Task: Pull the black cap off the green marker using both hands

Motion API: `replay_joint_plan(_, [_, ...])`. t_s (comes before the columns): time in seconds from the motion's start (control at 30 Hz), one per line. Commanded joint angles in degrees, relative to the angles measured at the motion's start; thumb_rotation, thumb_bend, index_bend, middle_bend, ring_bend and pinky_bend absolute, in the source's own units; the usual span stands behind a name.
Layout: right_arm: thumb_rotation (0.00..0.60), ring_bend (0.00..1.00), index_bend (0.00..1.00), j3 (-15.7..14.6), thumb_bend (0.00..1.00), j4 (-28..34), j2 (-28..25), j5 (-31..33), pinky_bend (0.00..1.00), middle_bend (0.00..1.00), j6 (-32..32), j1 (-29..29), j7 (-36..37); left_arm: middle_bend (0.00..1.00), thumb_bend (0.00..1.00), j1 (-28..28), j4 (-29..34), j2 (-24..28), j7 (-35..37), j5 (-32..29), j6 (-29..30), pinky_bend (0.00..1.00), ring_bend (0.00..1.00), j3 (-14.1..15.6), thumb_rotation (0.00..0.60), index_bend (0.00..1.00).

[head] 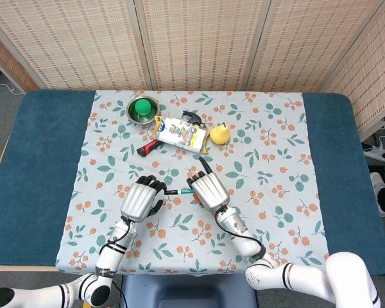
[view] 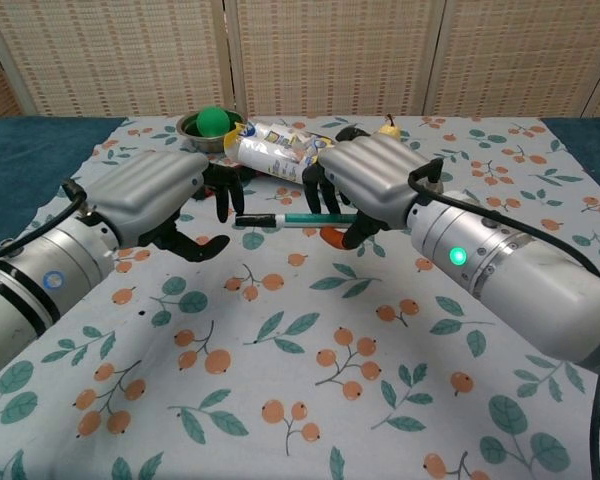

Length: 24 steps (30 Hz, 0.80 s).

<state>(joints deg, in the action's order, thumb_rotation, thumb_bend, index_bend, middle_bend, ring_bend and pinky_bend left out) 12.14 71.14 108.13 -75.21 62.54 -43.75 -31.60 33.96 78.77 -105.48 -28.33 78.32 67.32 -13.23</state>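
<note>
Chest view: right hand [view: 365,185] grasping green marker [view: 320,217], left hand [view: 170,195] fingers released; pinch black cap [view: 252,221], pull toward 9 o'clock.

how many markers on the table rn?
1. The green marker is held off the cloth by the right robot hand, black cap pointing at the left robot hand. Others could be hidden.

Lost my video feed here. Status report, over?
Right hand holds green marker off the cloth. Left hand open, fingers by black cap, not gripping. Cap still on. Nothing between them.
</note>
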Motion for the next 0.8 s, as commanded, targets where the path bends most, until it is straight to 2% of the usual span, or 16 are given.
replay_joint_plan(0.03, [0.6,0.46,0.99,-0.1,0.33,-0.1,0.1,0.1,0.07,0.81,0.0,0.0,0.1,0.46,0.35,0.5,-1.3,-0.9,0.5,0.4,0.7,0.33,0.28,0.1,0.6,0.43])
replay_joint_plan(0.47, [0.6,0.46,0.99,-0.1,0.33,0.2,0.5,0.0,0.07,0.81,0.4,0.0,0.4,0.48,0.34,2.0,-4.7,-2.4,4.2,-0.2,0.3,0.33,0.29,0.4,0.6,0.41])
replay_joint_plan(0.8, [0.6,0.46,0.99,-0.2,0.33,-0.5,1.6,0.2,0.07,0.81,0.3,0.0,1.1,0.52,0.34,3.1,-7.2,-3.6,7.3,0.3,1.3,0.34,0.32,-0.2,0.6,0.45])
